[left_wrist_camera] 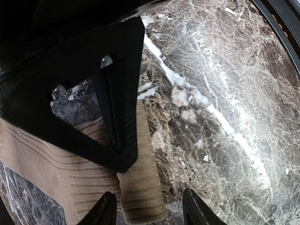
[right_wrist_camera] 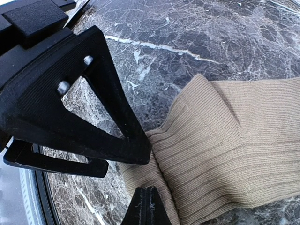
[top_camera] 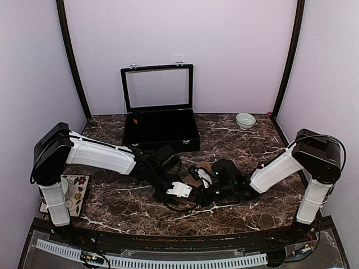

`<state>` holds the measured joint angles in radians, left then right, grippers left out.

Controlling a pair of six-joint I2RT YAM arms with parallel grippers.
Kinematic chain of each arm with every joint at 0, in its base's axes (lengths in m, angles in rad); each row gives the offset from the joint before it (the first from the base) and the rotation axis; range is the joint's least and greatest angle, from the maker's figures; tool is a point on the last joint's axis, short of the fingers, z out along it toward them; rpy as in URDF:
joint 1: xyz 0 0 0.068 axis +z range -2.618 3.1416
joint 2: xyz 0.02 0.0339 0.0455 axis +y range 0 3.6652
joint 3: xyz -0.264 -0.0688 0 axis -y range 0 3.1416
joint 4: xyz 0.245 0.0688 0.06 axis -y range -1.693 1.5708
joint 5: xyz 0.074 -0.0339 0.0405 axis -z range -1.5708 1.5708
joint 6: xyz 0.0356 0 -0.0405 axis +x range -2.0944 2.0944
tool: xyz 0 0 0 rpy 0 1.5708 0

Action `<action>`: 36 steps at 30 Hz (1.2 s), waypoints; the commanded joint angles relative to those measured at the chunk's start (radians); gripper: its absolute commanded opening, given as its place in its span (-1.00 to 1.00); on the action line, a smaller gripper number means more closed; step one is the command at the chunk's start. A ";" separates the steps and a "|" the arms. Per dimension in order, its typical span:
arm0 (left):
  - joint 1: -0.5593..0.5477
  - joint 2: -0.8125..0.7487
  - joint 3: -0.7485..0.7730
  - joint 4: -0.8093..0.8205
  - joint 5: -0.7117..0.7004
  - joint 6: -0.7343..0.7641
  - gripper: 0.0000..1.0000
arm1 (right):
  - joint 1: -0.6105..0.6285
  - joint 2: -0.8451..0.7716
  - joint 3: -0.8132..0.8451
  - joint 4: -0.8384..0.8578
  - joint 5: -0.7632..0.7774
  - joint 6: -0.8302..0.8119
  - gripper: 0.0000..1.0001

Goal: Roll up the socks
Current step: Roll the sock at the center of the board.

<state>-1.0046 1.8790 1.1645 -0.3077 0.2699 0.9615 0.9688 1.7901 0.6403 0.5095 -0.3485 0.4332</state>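
A tan ribbed sock [right_wrist_camera: 225,136] lies on the dark marble table [right_wrist_camera: 197,33], with its near end folded into a crease. In the top view only a scrap of the sock [top_camera: 194,180] shows between the two wrists at the table's middle. My right gripper [right_wrist_camera: 147,204] is shut, its tips pinching the sock at the crease; it also shows in the top view [top_camera: 206,185]. My left gripper [left_wrist_camera: 150,213] is open and low over the table, its fingertips [left_wrist_camera: 105,211] astride the sock's narrow end [left_wrist_camera: 140,187]. It sits right next to the right gripper in the top view [top_camera: 180,189].
A black display case [top_camera: 160,131] with its glass lid up stands at the back centre. A small pale bowl [top_camera: 245,120] is at the back right. A patterned mat with a cup [top_camera: 73,190] lies by the left arm's base.
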 commanded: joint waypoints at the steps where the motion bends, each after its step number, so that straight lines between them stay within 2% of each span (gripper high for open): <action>1: -0.006 -0.036 -0.011 -0.015 -0.009 0.019 0.01 | -0.010 0.045 -0.010 -0.084 -0.008 0.017 -1.00; 6: -0.008 -0.025 -0.023 -0.001 -0.015 0.021 -0.09 | -0.012 0.053 0.005 -0.093 -0.017 0.030 -1.00; 15: -0.025 -0.001 -0.027 0.028 -0.051 0.019 -0.44 | -0.014 0.061 0.013 -0.092 -0.036 0.060 -1.00; 20: -0.028 0.036 -0.007 -0.008 -0.049 -0.005 -0.66 | -0.015 0.041 0.002 -0.063 -0.045 0.073 -1.00; 24: -0.016 0.062 0.010 -0.065 0.012 -0.045 -0.66 | -0.015 -0.040 -0.046 -0.043 0.004 0.049 -0.94; 25: -0.008 0.067 0.019 -0.086 0.044 -0.060 -0.66 | -0.015 -0.070 -0.063 -0.039 0.035 0.042 -0.88; 26: 0.001 0.071 0.027 -0.102 0.075 -0.075 -0.65 | -0.014 -0.112 -0.083 -0.026 0.058 0.041 -0.71; 27: 0.007 0.075 0.029 -0.114 0.097 -0.084 -0.65 | -0.015 -0.140 -0.108 -0.016 0.078 0.038 -0.42; 28: 0.008 0.081 0.025 -0.120 0.109 -0.089 -0.65 | -0.015 -0.164 -0.121 -0.015 0.094 0.033 0.54; 29: 0.010 0.089 0.024 -0.125 0.115 -0.091 -0.66 | -0.015 -0.183 -0.131 -0.021 0.109 0.029 0.93; 33: 0.037 0.139 0.062 -0.204 0.177 -0.109 -0.68 | -0.013 -0.282 -0.157 -0.079 0.183 0.003 0.99; 36: 0.068 0.159 0.104 -0.276 0.237 -0.118 -0.72 | -0.010 -0.415 -0.203 -0.079 0.292 -0.016 0.99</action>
<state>-0.9661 1.9732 1.2499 -0.3920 0.4236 0.8852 0.9508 1.5211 0.4828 0.4278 -0.2001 0.4564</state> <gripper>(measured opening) 0.151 0.991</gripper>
